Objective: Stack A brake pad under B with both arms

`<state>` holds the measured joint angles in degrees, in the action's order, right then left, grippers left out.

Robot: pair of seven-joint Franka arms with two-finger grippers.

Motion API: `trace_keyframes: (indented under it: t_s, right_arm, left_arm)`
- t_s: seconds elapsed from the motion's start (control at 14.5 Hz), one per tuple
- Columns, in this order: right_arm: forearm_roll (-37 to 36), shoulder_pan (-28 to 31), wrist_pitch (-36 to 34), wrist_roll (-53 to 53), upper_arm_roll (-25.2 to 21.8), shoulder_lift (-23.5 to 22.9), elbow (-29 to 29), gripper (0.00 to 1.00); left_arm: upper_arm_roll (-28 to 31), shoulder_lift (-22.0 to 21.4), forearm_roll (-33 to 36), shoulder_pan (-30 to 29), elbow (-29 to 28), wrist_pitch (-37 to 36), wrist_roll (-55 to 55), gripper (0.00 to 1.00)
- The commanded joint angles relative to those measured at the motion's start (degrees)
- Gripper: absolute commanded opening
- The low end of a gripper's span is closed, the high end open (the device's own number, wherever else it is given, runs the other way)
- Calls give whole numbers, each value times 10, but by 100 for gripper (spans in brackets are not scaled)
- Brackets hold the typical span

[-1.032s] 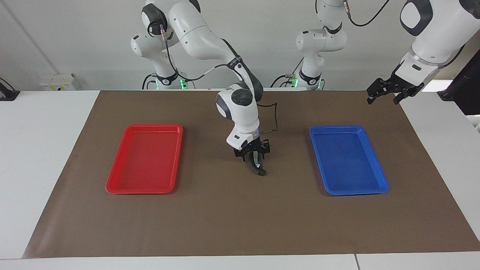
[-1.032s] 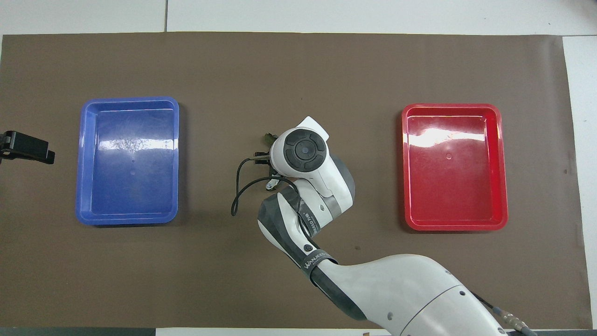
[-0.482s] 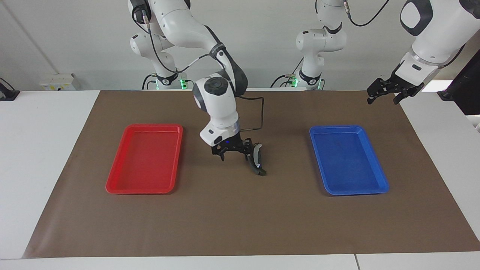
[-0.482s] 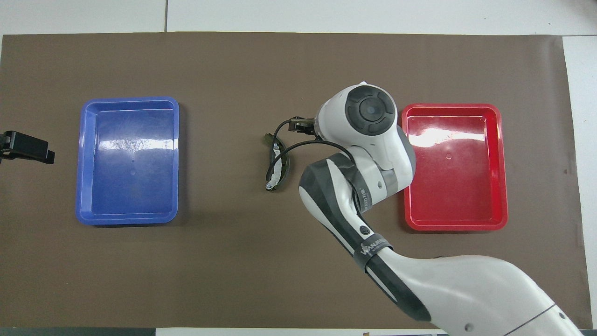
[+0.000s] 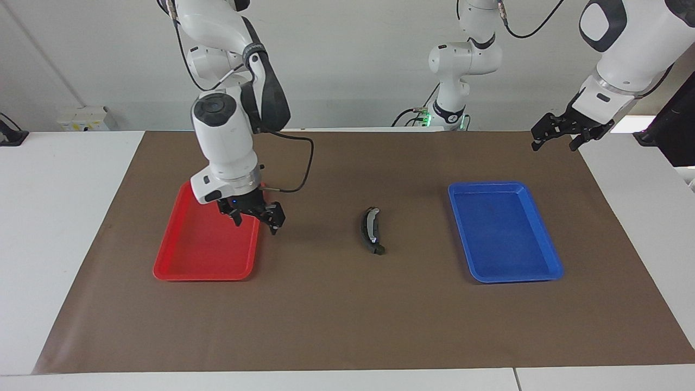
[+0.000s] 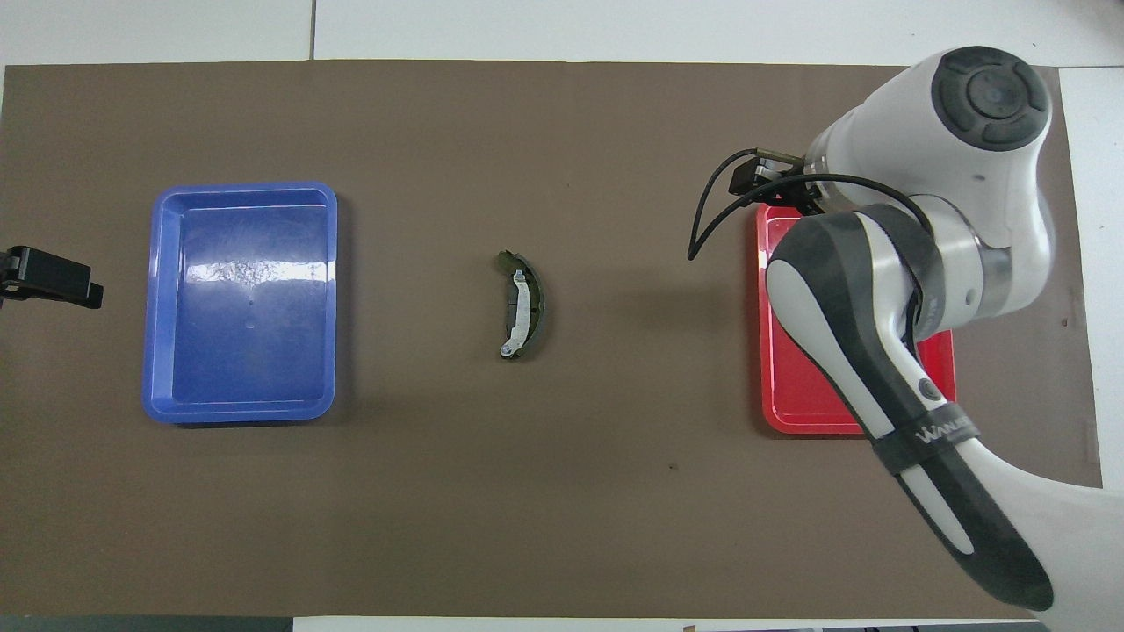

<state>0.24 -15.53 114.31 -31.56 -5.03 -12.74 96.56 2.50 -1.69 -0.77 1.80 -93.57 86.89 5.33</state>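
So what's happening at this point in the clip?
Nothing is being held. The crescent-shaped brake piece lies on the brown mat between the red tray and the blue tray, with the short pad apparently under it, hard to make out. The right gripper hangs open over the red tray's edge. The left gripper waits, open, at its own end.

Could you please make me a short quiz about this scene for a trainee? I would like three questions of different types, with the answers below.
1. True or false: the right pincer holds the crescent brake piece.
2. Choose one. The right pincer hangs over: a) the edge of the red tray; b) the blue tray; c) the white table top.
3. Short answer: where does the crescent brake piece lie?

Key
1. False: the pincer is open and empty.
2. a
3. On the brown mat, between the two trays, apart from both pincers. The left pincer waits, open, over the left arm's end of the table.
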Motion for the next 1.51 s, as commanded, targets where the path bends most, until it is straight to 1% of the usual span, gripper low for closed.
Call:
trace_keyframes:
  t_s: [0.0, 0.28, 0.41, 0.62, 0.76, 0.96, 1.1, 1.31, 1.45]
  right_arm:
    - [-10, 37, -40, 30, 10, 42, 15, 100]
    - [-10, 88, -115, 123, 8, 104, 15, 100]
    - [-10, 133, -154, 162, 16, 130, 14, 100]
    - [-10, 167, -218, 227, 17, 169, 9, 100]
    - [-5, 184, -242, 246, 22, 171, 0, 100]
    - [-10, 189, -245, 247, 55, 172, 3, 100]
    - [-10, 183, -241, 248, 56, 172, 5, 100]
    - [-19, 182, -262, 258, 56, 167, -12, 100]
    - [-20, 181, -263, 261, 56, 163, -20, 100]
  left_arm:
    - [-2, -18, 10, -2, -21, 7, -7, 100]
    - [-2, -18, 10, -2, -21, 8, -7, 100]
    - [-2, -18, 10, -2, -22, 8, -7, 100]
    - [-2, -18, 10, -2, -22, 8, -7, 100]
    - [-2, -18, 10, -3, -21, 7, -7, 100]
    - [-2, -18, 10, -2, -21, 8, -7, 100]
    - [-2, -18, 10, -2, -22, 8, -7, 100]
    - [-2, -18, 10, -2, -21, 8, -7, 100]
    - [-2, -18, 10, -2, -21, 8, -7, 100]
